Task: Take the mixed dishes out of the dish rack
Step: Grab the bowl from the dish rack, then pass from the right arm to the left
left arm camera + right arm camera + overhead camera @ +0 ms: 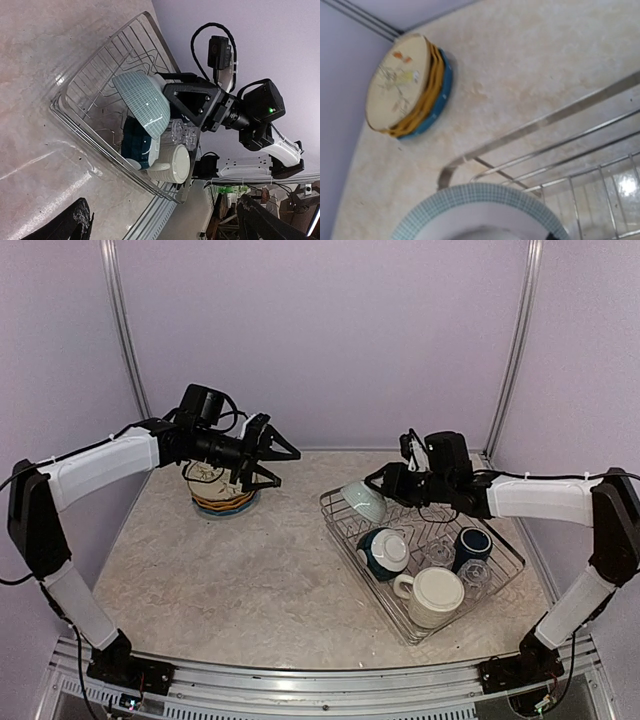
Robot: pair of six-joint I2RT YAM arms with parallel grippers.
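The silver wire dish rack (pixel 500 580) stands on the right of the table. My right gripper (pixel 385 485) is shut on the foot of a pale checked bowl (pixel 365 502), held tilted over the rack's far left corner. The bowl also shows in the left wrist view (pixel 142 102) and fills the bottom of the right wrist view (pixel 480 215). In the rack are a dark-blue bowl (pixel 383 552), a large cream mug (pixel 432 595), a navy mug (pixel 472 545) and clear glasses (pixel 437 555). My left gripper (pixel 275 455) is open and empty, in the air just right of the plate stack (pixel 222 498).
The stacked plates, cream floral on orange on blue (pixel 407 90), sit at the back left near the wall. The rack's corner rim (pixel 545 122) lies just below the held bowl. Lilac walls close in the back and sides.
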